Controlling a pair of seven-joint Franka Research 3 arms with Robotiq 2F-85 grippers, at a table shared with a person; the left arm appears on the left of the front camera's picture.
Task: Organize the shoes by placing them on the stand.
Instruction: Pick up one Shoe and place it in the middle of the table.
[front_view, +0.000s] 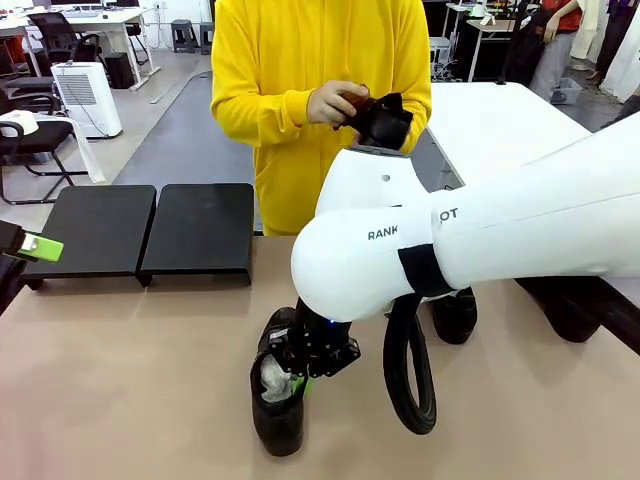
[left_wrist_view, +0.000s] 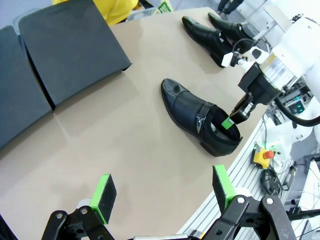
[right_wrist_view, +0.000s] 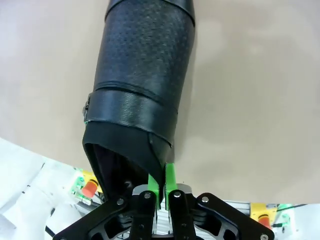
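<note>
A glossy black shoe (front_view: 280, 405) (left_wrist_view: 192, 112) (right_wrist_view: 142, 75) lies on the tan table near its front edge. My right gripper (front_view: 302, 380) (left_wrist_view: 231, 119) (right_wrist_view: 162, 182) is shut on the rim of its heel opening, with the green pads pinching the leather. Two more shoes (left_wrist_view: 205, 32) (front_view: 455, 315) lie farther right, partly hidden behind my right arm in the front view. A person in yellow holds another shoe (front_view: 378, 115) in both hands. The black stand (front_view: 150, 230) (left_wrist_view: 70, 45) sits at the table's far left with nothing on it. My left gripper (left_wrist_view: 162, 189) (front_view: 35, 247) hovers open at the left, holding nothing.
My bulky white right arm (front_view: 480, 230) with a black cable loop (front_view: 410, 375) crosses the middle of the table. The table's front edge and an emergency-stop button (left_wrist_view: 262, 155) lie just beyond the gripped shoe. Bare tabletop (left_wrist_view: 115, 135) stretches between the shoe and the stand.
</note>
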